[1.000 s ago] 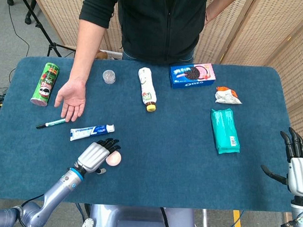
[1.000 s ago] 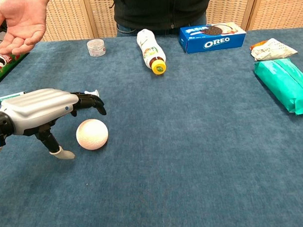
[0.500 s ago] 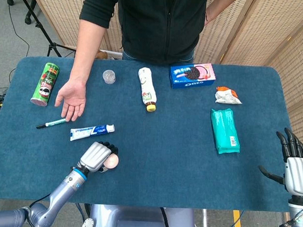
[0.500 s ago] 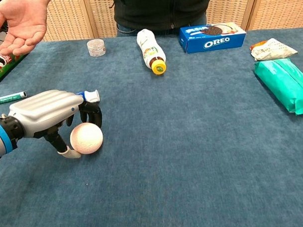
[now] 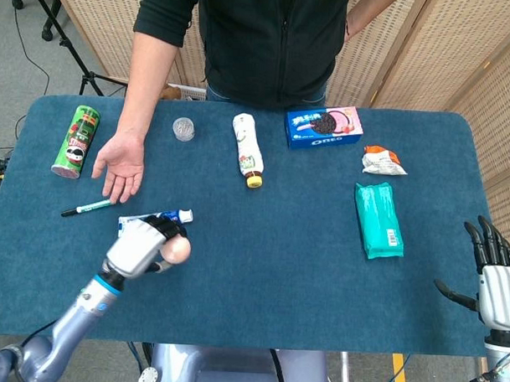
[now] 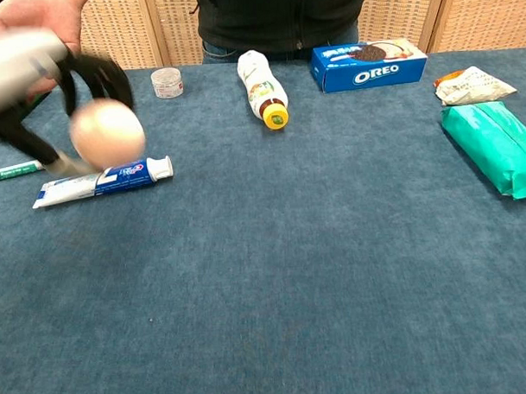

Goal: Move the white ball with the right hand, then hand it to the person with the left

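My left hand [image 5: 138, 248] holds the white ball [image 5: 177, 250] lifted off the table at the front left. In the chest view the left hand [image 6: 34, 80] and the ball [image 6: 107, 133] are motion-blurred, above a toothpaste tube [image 6: 103, 181]. The person's open palm [image 5: 119, 165] hovers over the table behind and slightly left of the ball. My right hand [image 5: 490, 279] stands at the table's right edge with fingers spread and nothing in it; the chest view does not show it.
A toothpaste tube [image 5: 158, 218] and a marker [image 5: 86, 207] lie just behind my left hand. Further back are a green can [image 5: 76, 141], a small jar [image 5: 183, 129], a bottle [image 5: 248, 149] and an Oreo box [image 5: 324, 127]. A teal packet [image 5: 378, 219] and a snack bag [image 5: 383, 160] lie right.
My left hand closed its fingers around the ball on the table, then lifted it up and back toward the person's palm. My right hand stayed at the right edge.
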Available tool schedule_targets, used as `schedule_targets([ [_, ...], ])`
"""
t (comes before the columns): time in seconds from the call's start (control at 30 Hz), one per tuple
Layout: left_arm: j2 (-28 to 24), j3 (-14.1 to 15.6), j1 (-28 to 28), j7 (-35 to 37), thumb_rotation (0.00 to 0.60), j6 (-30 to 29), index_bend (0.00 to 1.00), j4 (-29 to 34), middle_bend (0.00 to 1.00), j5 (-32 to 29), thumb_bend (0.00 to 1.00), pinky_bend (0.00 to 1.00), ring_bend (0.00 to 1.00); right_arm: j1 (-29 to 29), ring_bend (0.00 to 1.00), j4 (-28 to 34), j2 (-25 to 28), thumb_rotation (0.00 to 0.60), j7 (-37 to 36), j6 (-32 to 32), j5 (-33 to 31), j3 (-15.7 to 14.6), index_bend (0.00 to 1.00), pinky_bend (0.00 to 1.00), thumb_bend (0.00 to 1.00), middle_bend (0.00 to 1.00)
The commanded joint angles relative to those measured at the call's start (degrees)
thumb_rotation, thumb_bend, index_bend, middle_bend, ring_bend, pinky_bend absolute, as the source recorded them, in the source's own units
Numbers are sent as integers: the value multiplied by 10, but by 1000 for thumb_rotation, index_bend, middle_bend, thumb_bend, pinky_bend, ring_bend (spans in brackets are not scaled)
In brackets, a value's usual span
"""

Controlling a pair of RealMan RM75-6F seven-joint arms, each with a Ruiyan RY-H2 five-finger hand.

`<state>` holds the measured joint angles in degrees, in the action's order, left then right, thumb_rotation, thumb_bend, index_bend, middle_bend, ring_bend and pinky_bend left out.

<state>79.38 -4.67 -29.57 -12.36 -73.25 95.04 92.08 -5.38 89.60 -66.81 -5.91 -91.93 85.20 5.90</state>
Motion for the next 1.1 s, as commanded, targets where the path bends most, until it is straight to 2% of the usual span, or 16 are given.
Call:
schedule_targets([
  [0.03, -70, -37, 16, 20, 600, -43, 627, 41, 511, 1, 248, 515, 399, 1, 0, 1, 0, 600, 2, 1, 2, 0, 53, 108, 0, 0],
  [0.13, -106, -58, 21, 26, 600, -47, 627, 43, 511, -30, 248, 515, 399, 1, 0, 2, 0, 600, 1, 3, 2, 1, 53, 108, 0, 0],
  [0.23, -125, -78, 24, 45, 600, -38, 627, 12, 511, -80, 248, 515, 399, 3, 0, 4, 1, 600, -1, 3, 3, 3, 53, 108, 0, 0],
  [0.4, -96, -99, 9, 103, 600, -13, 628, -72, 511, -125, 216, 515, 399, 2, 0, 4, 0, 600, 1, 9, 3, 3, 53, 108, 0, 0],
  [0.57, -60, -100, -7, 104, 600, -4, 627, -124, 505, -130, 195, 515, 398, 2, 0, 4, -1, 600, 2, 13, 3, 5, 53, 108, 0, 0],
  [0.63, -51, -104, -10, 97, 600, 0, 614, -130, 421, -142, 153, 511, 367, 2, 0, 3, -2, 600, 2, 14, 3, 5, 53, 109, 0, 0],
  [0.67, -48, -104, -11, 87, 600, 9, 579, -129, 353, -156, 133, 490, 321, 2, 0, 3, -2, 600, 2, 15, 2, 6, 53, 109, 0, 0],
  [0.7, -51, -104, -11, 74, 600, 23, 458, -121, 216, -173, 93, 418, 208, 2, 0, 2, -2, 600, 2, 16, 2, 6, 53, 108, 0, 0],
  [0.73, -54, -105, -12, 66, 600, 30, 276, -114, 98, -183, 49, 303, 98, 2, 0, 2, -2, 600, 2, 16, 1, 6, 53, 108, 0, 0],
  [0.8, -61, -112, -12, 62, 600, 36, 40, -94, 0, -201, 4, 106, 0, 2, 0, 2, -2, 600, 1, 18, 1, 7, 53, 108, 0, 0],
  [0.83, -63, -118, -10, 81, 600, 25, 0, -86, 0, -194, 0, 40, 0, 2, 0, 1, -1, 600, 1, 18, 0, 7, 53, 108, 0, 0],
  [0.9, -69, -122, -1, 119, 600, -3, 0, -75, 0, -171, 0, 1, 0, 3, 0, 1, -1, 600, 1, 18, 0, 8, 53, 108, 0, 0],
  [1.1, -118, -123, 32, 182, 600, -56, 0, -33, 0, -132, 0, 0, 0, 3, 0, 3, -1, 600, -1, 20, 4, 7, 53, 108, 0, 0],
])
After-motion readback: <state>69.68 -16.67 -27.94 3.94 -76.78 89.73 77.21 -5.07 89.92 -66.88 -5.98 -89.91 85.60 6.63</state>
